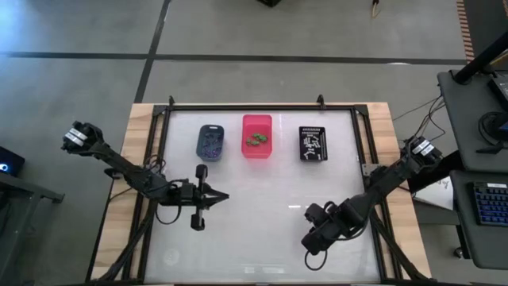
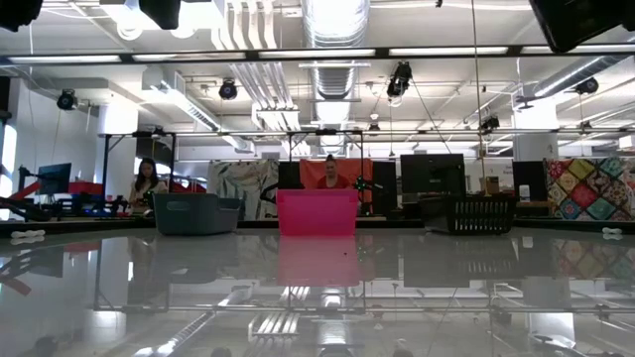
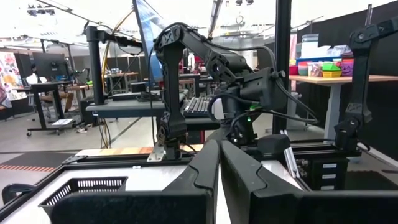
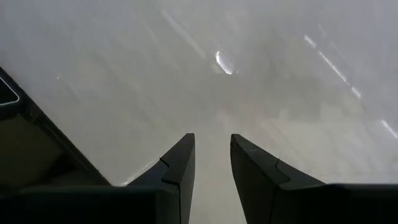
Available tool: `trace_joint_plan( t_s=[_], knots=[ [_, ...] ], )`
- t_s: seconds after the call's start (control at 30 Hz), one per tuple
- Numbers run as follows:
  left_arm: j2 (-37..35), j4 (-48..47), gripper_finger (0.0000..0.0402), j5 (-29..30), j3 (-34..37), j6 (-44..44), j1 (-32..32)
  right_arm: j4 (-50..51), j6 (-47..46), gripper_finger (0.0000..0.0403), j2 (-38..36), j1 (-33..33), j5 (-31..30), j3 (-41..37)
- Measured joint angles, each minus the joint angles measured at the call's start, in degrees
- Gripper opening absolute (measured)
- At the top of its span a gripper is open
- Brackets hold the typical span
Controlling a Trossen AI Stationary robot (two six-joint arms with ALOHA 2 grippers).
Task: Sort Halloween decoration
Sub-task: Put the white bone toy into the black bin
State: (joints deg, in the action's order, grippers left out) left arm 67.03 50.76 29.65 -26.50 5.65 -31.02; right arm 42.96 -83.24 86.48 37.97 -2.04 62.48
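The table (image 1: 262, 238) has a white, shiny top inside a dark frame, and most of it is bare. Two dark arms reach over its near half. The left pincer (image 1: 221, 196) is near the middle of the table, in front of the bins, and its fingers are pressed together with nothing between them. The right pincer (image 4: 211, 165) points down at the bare top in the near right part of the table; its fingers stand a little apart and hold nothing. Three bins stand in a row at the far side, apart from each other: a blue-grey bin (image 1: 210, 141) on the left, a pink bin (image 1: 256, 136) in the middle and a black bin (image 1: 314, 143) on the right. The trinkets lie inside them: purple trinkets (image 1: 209, 144) in the blue-grey bin, green trinkets (image 1: 255, 141) in the pink bin and white trinkets (image 1: 313, 144) in the black bin. In the room behind the table, a person (image 2: 145, 181) sits far off.
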Motion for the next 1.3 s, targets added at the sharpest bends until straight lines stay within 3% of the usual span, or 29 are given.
trace_joint_plan(
  t_s=[0.2, 0.47, 0.67, 0.77, 0.97, 1.3],
  knots=[
    [0.08, 0.20, 0.0000, -0.02, 0.00, 0.00, -0.01, 0.00, -6.69, 0.0093, 0.00, 2.61, 4.65, 0.00],
    [0.08, 0.20, 0.0000, -0.02, 0.00, 0.00, -0.01, 1.69, -18.80, 0.0093, 0.00, 8.26, 5.34, -0.70],
    [0.12, 0.21, 0.0000, -0.02, 0.00, 0.28, -0.01, 2.24, 13.07, 0.0093, 4.22, 11.84, 4.14, -0.81],
    [0.10, 0.18, 0.0000, -0.02, 0.00, -0.27, -0.01, 3.05, 22.02, 0.0093, 8.90, 12.99, 6.85, -0.60],
    [0.10, 0.31, 0.0000, 0.06, 0.00, -0.39, 0.03, 4.35, 25.10, 0.0093, 15.70, 13.16, 8.73, 1.89],
    [0.10, 0.97, 0.0000, 1.32, 0.00, -0.14, 0.10, 14.30, 26.34, 0.0093, 12.75, 13.73, 7.28, 7.25]
  ],
)
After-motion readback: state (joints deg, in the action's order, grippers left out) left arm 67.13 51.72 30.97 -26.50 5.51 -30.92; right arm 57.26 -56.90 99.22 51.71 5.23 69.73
